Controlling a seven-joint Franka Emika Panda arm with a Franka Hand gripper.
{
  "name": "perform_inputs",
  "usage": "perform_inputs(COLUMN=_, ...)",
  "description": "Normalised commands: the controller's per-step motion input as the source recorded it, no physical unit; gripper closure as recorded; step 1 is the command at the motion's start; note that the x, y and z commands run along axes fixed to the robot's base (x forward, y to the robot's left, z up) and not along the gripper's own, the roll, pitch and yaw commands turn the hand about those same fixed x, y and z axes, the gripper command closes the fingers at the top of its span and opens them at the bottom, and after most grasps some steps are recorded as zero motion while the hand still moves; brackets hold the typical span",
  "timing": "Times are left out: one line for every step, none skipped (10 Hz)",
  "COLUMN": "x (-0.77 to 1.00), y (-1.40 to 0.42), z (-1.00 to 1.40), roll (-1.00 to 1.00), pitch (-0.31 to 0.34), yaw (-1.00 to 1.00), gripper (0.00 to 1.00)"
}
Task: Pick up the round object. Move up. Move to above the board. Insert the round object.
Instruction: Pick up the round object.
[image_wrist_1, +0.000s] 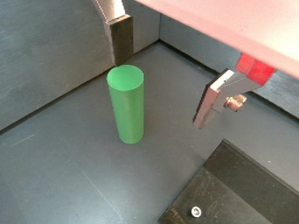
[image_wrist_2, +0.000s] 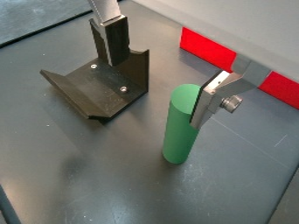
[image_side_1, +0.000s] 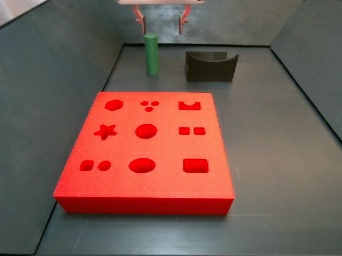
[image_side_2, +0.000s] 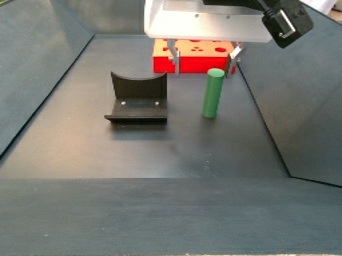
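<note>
- Peg first: the round object (image_wrist_1: 128, 105) stands upright on the dark floor, a plain green cylinder, free of any support; it shows again in a wrist view (image_wrist_2: 180, 124) and in both side views (image_side_1: 152, 53) (image_side_2: 213, 94).
- The gripper (image_wrist_1: 166, 68) hangs over the peg with its jaws spread wide; the fingers (image_wrist_1: 216, 98) are apart from the peg in that wrist view, so nothing is grasped.
- In a wrist view the near finger (image_wrist_2: 218, 100) overlaps the peg's top edge; whether it touches cannot be told from that angle, and the gripper (image_wrist_2: 163, 72) still reads as released.
- In a side view the gripper (image_side_1: 163, 22) is cut off by the frame's upper edge and only the fingers and the housing's lower edge show above the peg.
- In a side view the gripper (image_side_2: 198, 55) is largely masked by the white wrist housing, and its fingers are small and hard to make out.
- The board (image_side_1: 147, 152), a red slab with shaped cut-outs, lies well apart from the peg; in a side view only a strip of it (image_side_2: 201, 52) shows behind the gripper, and in the wrist views only small red slivers (image_wrist_2: 208, 45) (image_wrist_1: 253, 68).
- A dark notched block (image_side_1: 210, 64) sits near the peg, just beside it on the floor (image_side_2: 136, 98); it is cut by the frame edge in a wrist view (image_wrist_1: 233, 194).
</note>
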Motion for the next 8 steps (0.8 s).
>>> perform_inputs(x=-0.02, y=-0.05, z=-0.10, roll=0.00, pitch=-0.079, yaw=0.00, gripper=0.00)
perform_inputs(x=-0.16, y=-0.07, z=0.02, roll=0.08, pitch=0.000, yaw=0.00, gripper=0.00)
perform_inputs(x=-0.17, y=0.00, z=0.62, roll=0.24, pitch=0.000, yaw=-0.04, gripper=0.00)
perform_inputs(x=-0.35, y=-0.09, z=0.65, roll=0.32, pitch=-0.004, yaw=0.00, gripper=0.00)
perform_inputs(x=-0.30, y=-0.06, z=0.36, roll=0.26, pitch=0.000, yaw=0.00, gripper=0.00)
perform_inputs(x=-0.07, y=-0.05, z=-0.10, roll=0.18, pitch=0.000, yaw=0.00, gripper=0.00)
perform_inputs(x=-0.12, y=-0.04, z=-0.77, roll=0.06, pitch=-0.023, yaw=0.00, gripper=0.00)
perform_inputs(x=0.00, y=0.00, z=-0.69, roll=0.00, pitch=-0.030, yaw=0.00, gripper=0.00)
